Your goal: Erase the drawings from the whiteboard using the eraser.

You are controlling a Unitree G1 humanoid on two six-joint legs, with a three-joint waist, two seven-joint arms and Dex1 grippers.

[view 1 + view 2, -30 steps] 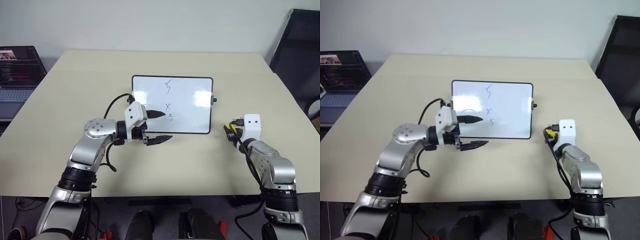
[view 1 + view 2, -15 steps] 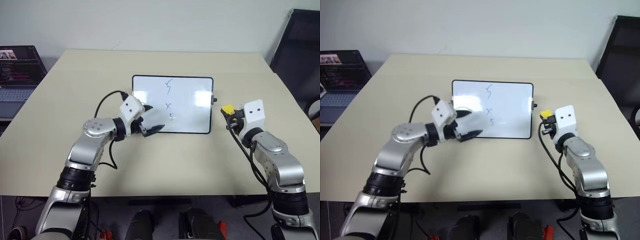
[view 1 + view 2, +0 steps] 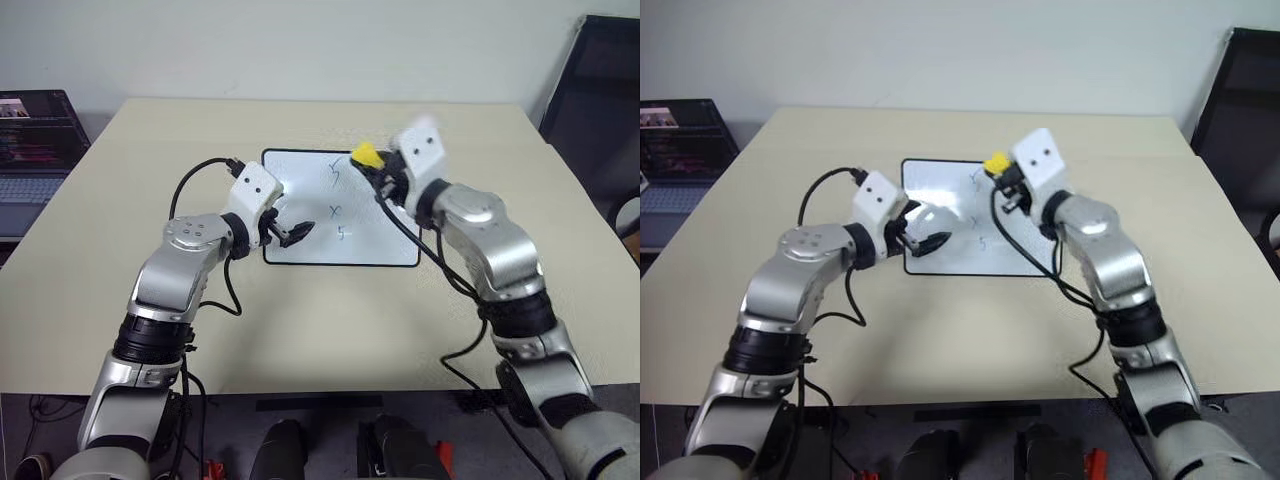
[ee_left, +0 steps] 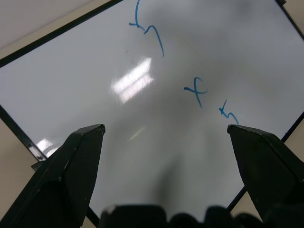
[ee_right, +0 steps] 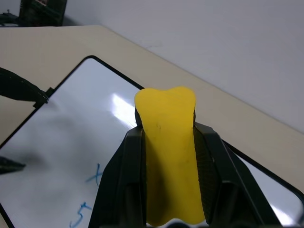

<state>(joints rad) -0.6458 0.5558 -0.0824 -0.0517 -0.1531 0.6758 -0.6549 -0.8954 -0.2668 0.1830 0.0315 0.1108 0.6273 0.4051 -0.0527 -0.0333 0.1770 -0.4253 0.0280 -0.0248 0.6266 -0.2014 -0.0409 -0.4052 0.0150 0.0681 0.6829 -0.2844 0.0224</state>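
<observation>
three small blue drawings (image 4: pixel 196 90) stand in a column on the whiteboard (image 3: pixel 300 245), which lies flat on the beige tabletop (image 3: pixel 330 320). the right gripper (image 5: pixel 171 166) has its jaws closed on the yellow eraser (image 3: pixel 366 155) and holds it in the air above the far part of the board, near the top drawing. the left gripper (image 4: pixel 164 142) hovers over the left part of the board, jaws wide apart and holding nothing. a laptop (image 3: pixel 35 140) stands at the far left.
</observation>
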